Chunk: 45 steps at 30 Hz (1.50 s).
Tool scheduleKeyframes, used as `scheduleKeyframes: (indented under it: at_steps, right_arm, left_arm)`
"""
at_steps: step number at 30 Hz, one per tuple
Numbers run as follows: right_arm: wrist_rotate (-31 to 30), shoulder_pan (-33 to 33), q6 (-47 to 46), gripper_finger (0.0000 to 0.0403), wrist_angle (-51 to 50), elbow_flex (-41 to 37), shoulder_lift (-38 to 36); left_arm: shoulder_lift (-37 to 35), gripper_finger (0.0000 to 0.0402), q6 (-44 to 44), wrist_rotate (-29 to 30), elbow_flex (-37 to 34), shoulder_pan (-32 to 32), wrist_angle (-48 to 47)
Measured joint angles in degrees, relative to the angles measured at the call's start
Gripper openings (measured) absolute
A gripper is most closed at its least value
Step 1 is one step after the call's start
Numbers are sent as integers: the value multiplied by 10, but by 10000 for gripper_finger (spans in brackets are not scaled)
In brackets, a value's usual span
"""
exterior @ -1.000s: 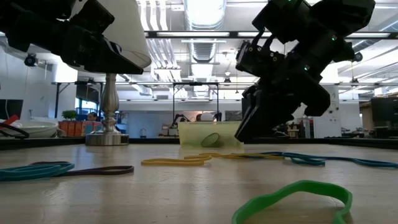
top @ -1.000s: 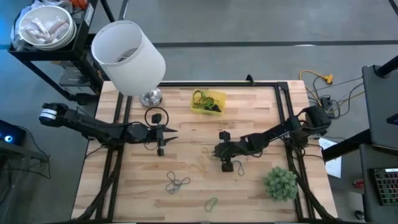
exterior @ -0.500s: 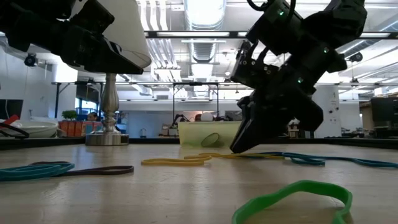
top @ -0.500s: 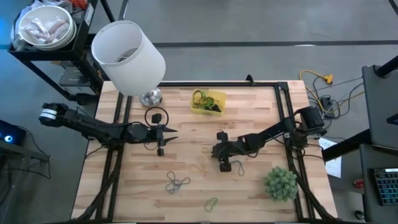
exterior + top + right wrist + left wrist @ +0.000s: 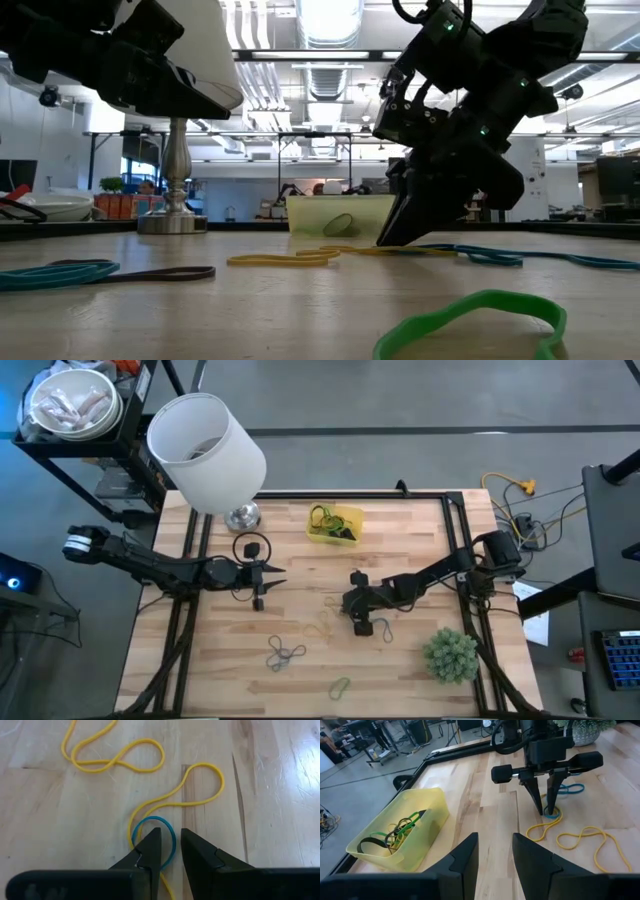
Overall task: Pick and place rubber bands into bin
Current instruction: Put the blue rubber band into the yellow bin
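While the left gripper [image 5: 262, 577] hangs parted and empty over the counter's [image 5: 400, 680] left half, the right gripper [image 5: 167, 851] stands tips-down near the middle, its fingers [image 5: 197, 851] slightly apart straddling a small blue rubber band [image 5: 170, 832] that lies against a yellow rubber band [image 5: 200, 782]. The bin [image 5: 335, 523], holding green and black bands, sits by the far edge.

A pale wooden table [image 5: 400, 540] carries a yellow bin [image 5: 335, 523] near its far edge. Beside the bin stands a lamp base [image 5: 241, 516]. Nearer than the bin lie yellow bands [image 5: 325, 622], a grey tangle [image 5: 285, 653], a green band [image 5: 340, 686] and a small plant [image 5: 449, 654].
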<state>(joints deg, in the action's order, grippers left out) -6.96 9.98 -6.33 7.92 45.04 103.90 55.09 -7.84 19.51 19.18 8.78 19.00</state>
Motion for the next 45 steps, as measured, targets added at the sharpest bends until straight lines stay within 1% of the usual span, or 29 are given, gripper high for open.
scheduleKeyframes:
  at_steps: [8,11,14,16,25,30,36,40,45]
  right_arm:
    - [1,0,8,65,-6,0,1]
    - [2,0,12,49,-11,0,0]
    - [3,0,29,20,-13,0,0]
    - [4,0,34,12,-13,0,0]
    - [-7,0,66,8,6,-2,-1]
    - [-46,3,82,8,8,6,-12]
    - [-79,17,106,8,9,12,-33]
    - [-126,32,120,8,12,13,-56]
    - [-168,54,141,8,13,13,-89]
  left_arm:
    - [0,105,0,0,0,0,0]
    - [0,105,0,0,0,0,0]
    - [0,105,0,0,0,0,0]
    - [0,105,0,0,0,0,0]
    - [0,105,0,0,0,0,0]
    - [0,105,0,0,0,0,-2]
    - [0,105,0,0,0,0,-2]
    - [0,105,0,0,0,0,-3]
    - [0,105,0,0,0,0,-3]
